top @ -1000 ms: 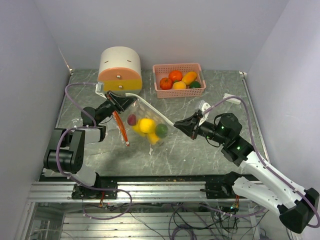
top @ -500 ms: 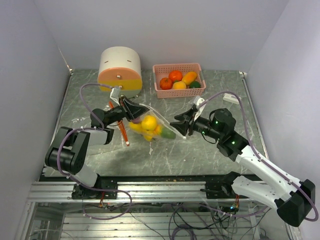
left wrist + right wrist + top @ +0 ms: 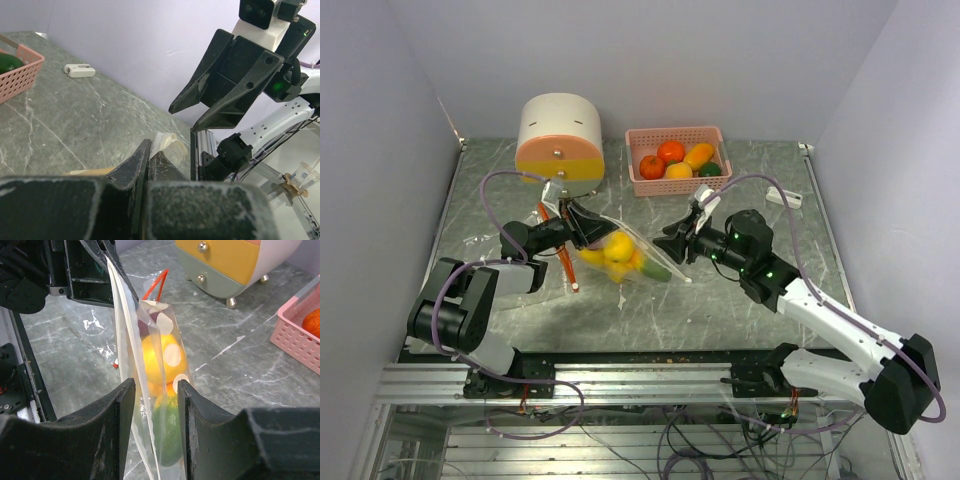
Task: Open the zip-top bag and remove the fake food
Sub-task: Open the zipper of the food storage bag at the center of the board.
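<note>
Task at an early stage: left gripper (image 3: pixel 578 220) clamped tight on one end of the zip-top bag (image 3: pixel 642 243), held above the table (image 3: pixel 740 300); right gripper (image 3: pixel 155 390) part-open just short of the bag, gripping nothing; fake food (image 3: pixel 618 249) all inside.

Left wrist view: left gripper (image 3: pixel 150 150) fills the bottom, out of focus, and hides the zip-top bag (image 3: pixel 167 144) bar a scrap of film. Pink basket (image 3: pixel 19 75) cut by the left edge.

Right wrist view: drawer box (image 3: pixel 235 262) cropped at top. Green piece of fake food (image 3: pixel 167 435) shows almost whole between the right gripper's fingers; the fingers don't touch the film.

Top view: white item (image 3: pixel 782 197) too small to identify.
</note>
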`<state>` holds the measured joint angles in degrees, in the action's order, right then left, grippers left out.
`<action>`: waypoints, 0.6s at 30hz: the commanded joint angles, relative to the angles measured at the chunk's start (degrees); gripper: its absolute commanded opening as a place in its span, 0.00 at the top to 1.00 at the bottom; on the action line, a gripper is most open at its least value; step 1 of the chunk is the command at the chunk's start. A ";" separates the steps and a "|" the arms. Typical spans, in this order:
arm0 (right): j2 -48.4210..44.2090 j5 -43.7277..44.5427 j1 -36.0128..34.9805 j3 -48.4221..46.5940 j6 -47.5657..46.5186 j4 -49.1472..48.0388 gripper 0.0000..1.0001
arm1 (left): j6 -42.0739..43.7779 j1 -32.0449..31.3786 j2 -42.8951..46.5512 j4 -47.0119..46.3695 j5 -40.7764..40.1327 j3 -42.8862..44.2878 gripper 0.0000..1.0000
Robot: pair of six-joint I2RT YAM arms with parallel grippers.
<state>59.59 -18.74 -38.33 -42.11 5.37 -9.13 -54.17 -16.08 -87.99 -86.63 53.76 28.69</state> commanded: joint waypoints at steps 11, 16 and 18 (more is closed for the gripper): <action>3.65 -5.32 -0.09 0.89 2.50 -5.33 0.59 | 1.44 -0.29 0.64 -12.33 1.09 0.07 0.93; 5.00 -4.92 -0.09 1.67 2.76 -6.12 0.59 | 1.35 -0.32 0.45 -12.33 1.17 0.21 0.93; 5.67 -4.92 -0.08 1.83 2.81 -6.69 0.58 | 1.26 -0.29 0.48 -12.33 1.17 0.24 0.93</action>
<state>64.20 -23.20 -38.33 -41.34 7.70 -13.41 -54.08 -16.08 -87.99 -86.67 53.87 28.69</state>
